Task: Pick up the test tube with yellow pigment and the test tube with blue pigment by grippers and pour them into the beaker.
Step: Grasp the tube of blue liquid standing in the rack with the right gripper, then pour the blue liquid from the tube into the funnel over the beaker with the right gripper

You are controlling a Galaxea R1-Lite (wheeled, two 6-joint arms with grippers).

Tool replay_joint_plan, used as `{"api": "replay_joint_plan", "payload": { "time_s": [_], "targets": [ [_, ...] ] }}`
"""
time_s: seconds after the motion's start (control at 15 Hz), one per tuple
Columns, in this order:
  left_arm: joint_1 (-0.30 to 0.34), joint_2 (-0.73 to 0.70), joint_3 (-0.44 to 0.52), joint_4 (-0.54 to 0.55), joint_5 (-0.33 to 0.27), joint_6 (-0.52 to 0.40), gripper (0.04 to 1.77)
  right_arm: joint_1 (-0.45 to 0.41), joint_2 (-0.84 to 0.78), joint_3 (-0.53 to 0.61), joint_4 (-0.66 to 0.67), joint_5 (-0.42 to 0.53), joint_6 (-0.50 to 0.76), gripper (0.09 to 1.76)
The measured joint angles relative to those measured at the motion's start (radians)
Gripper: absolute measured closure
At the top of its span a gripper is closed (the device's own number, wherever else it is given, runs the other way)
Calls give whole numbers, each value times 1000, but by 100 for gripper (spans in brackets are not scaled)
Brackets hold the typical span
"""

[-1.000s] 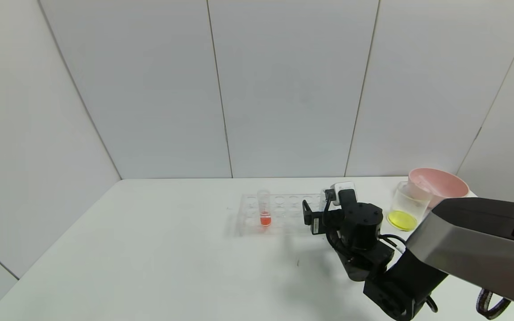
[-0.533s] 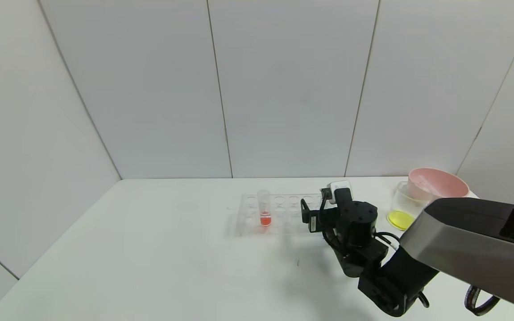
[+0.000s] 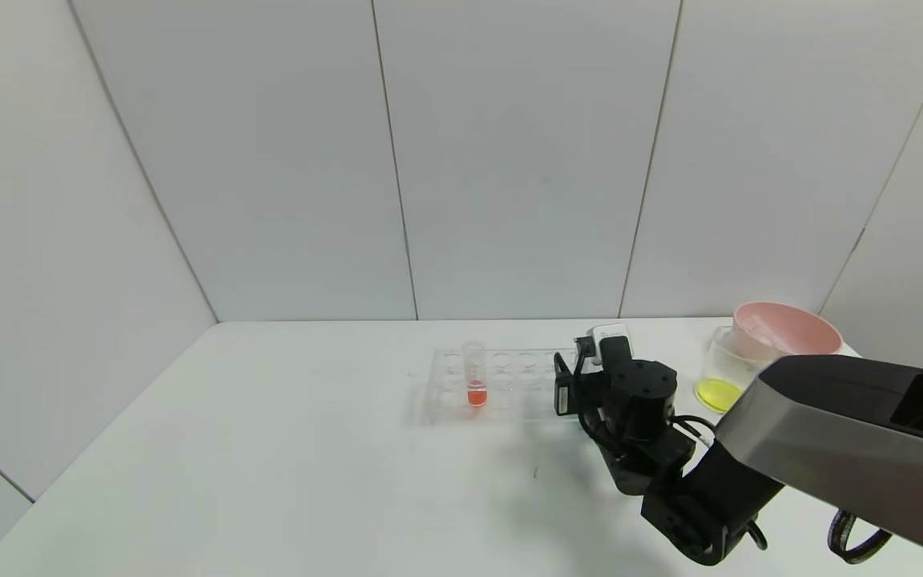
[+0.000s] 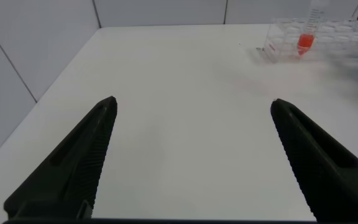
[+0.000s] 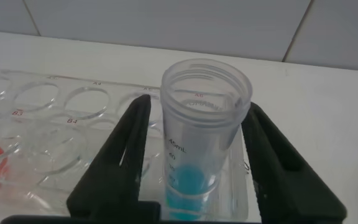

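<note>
Right gripper has closed in from a wider spread, its fingers now around but not yet touching the blue test tube at the right end of the tube rack.
The beaker, right of the rack, already holds yellow liquid; no yellow tube shows. Blue remains unpoured, seated upright in the rack. An orange-red tube stands at the rack's left. Left gripper hangs spread, left of the rack.

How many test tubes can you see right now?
2: the orange-red tube stands in the rack; the test tube with blue pigment sits between the right gripper fingers. Others may be hidden.
</note>
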Motion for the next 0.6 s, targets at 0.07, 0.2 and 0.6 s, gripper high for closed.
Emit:
{"api": "replay_joint_plan", "payload": {
  "time_s": [0.07, 0.2, 0.6],
  "targets": [
    [0, 0, 0, 0, 0, 0, 5, 0, 0, 0, 0, 0, -1, 97],
    [0, 0, 0, 0, 0, 0, 5, 1, 0, 0, 0, -1, -1, 106],
    [0, 0, 0, 0, 0, 0, 5, 3, -5, 1, 0, -1, -1, 106]
  ]
}}
